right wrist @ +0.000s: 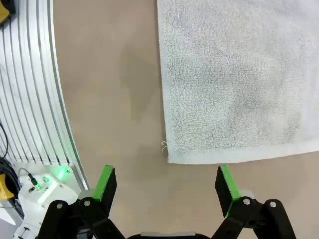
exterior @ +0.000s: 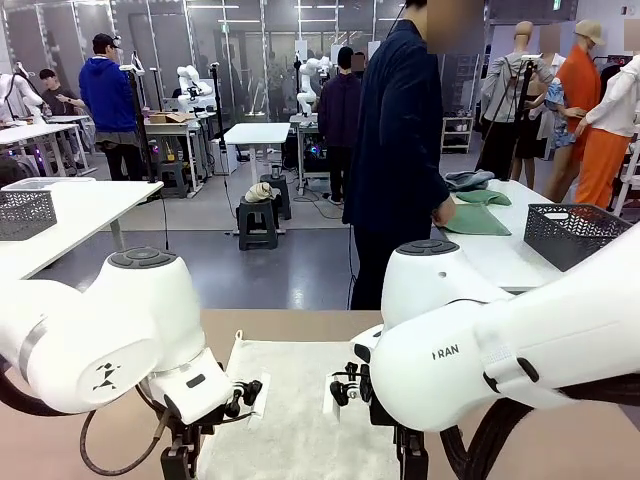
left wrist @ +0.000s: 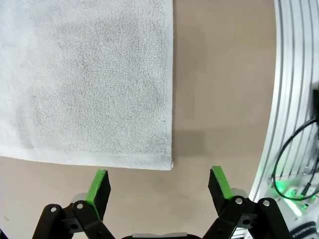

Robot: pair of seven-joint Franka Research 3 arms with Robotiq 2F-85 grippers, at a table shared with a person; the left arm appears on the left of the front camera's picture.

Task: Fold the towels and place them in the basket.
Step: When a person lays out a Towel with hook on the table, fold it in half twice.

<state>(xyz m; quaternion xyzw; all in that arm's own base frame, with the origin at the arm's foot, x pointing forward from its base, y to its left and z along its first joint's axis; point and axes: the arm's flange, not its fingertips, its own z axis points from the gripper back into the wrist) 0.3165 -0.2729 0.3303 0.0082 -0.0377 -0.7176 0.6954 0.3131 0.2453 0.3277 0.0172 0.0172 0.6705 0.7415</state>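
Left wrist view is showing the left hand (left wrist: 159,179) poised low over the tan desk (left wrist: 224,99), its green-padded fingers spread wide and gripping nothing. One near corner of the cream-white towel (left wrist: 84,79) is lying just ahead, lined up with the gap between them. Right wrist view is giving the mirror of that: the right hand (right wrist: 166,174) is hovering just as wide open and empty before the towel's other near corner, where a small thread or loop is sticking out at the hem. The towel is lying flat and unfolded between the two arms. Both hands are probably sitting at these corners so that they can pinch the near edge together and carry it over for a first fold, so the folding is only beginning. Farther off, across the desk, a person (exterior: 400,150) in dark clothes is standing turned toward a white desk (exterior: 500,260) at the side, reaching down to a greenish cloth (exterior: 478,220) lying there. On that same white desk, well apart from the towel, the dark mesh basket (exterior: 575,232) is waiting, so the folded towel is likely facing a long carry.
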